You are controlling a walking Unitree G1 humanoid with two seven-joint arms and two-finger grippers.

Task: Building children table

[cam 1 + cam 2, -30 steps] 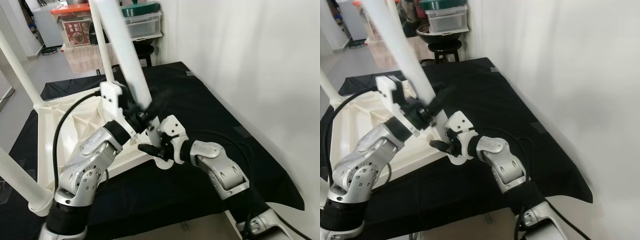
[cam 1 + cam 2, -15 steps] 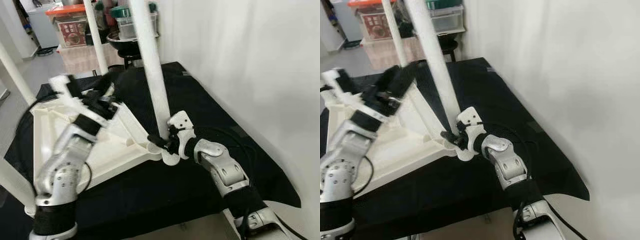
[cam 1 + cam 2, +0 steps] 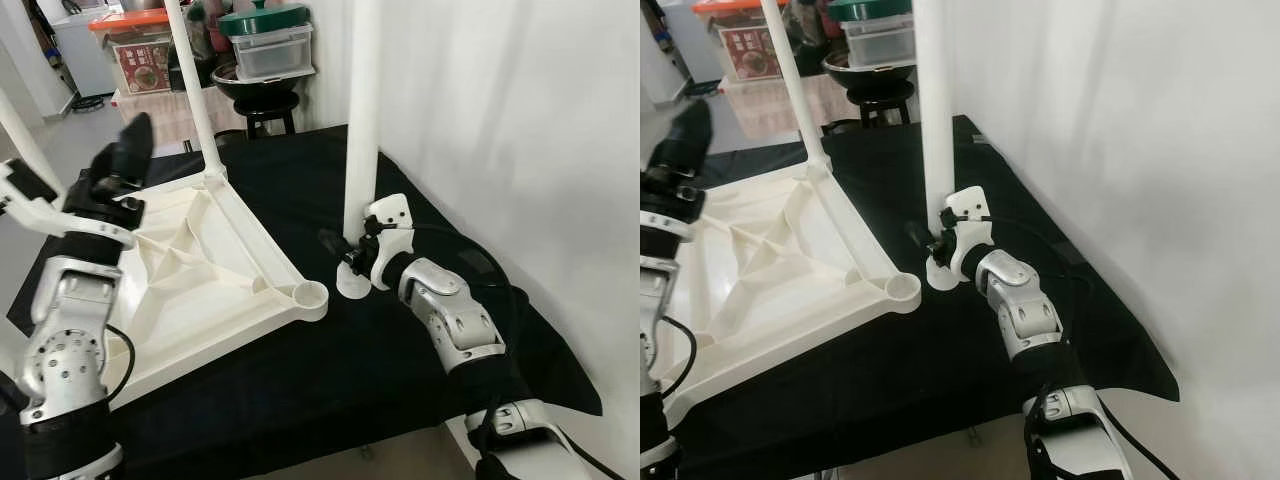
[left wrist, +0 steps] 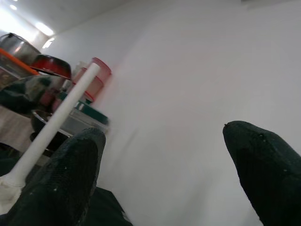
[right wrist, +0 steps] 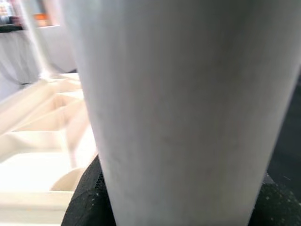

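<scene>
A black cloth (image 3: 330, 370) spread over a table beside a white wall (image 3: 520, 120), with storage boxes (image 3: 265, 45) and a dark stool (image 3: 262, 100) at the far end. On the cloth, an upside-down white children's tabletop (image 3: 200, 290), ribbed underside facing up. One white leg (image 3: 195, 85) upright in the far corner socket; another leg (image 3: 25, 140) rising at the left edge. Near corner socket (image 3: 312, 295) a bare open ring, nothing in it.

Just right of that socket, apart from the tabletop, a loose white table leg (image 3: 360, 110) held upright with its flared foot (image 3: 352, 283) above the cloth. Right gripper (image 3: 345, 255) clamped around the lower part of this leg, black fingers either side of it, just above the foot. From the right wrist camera, the white shaft close up against the lens, tabletop ribs (image 5: 42, 117) behind.

Left gripper (image 3: 120, 160) raised over the left side of the tabletop, pointing up, touching nothing. From the left wrist camera, its two black fingers (image 4: 66, 179) spread well apart, holding nothing, white wall between them.
</scene>
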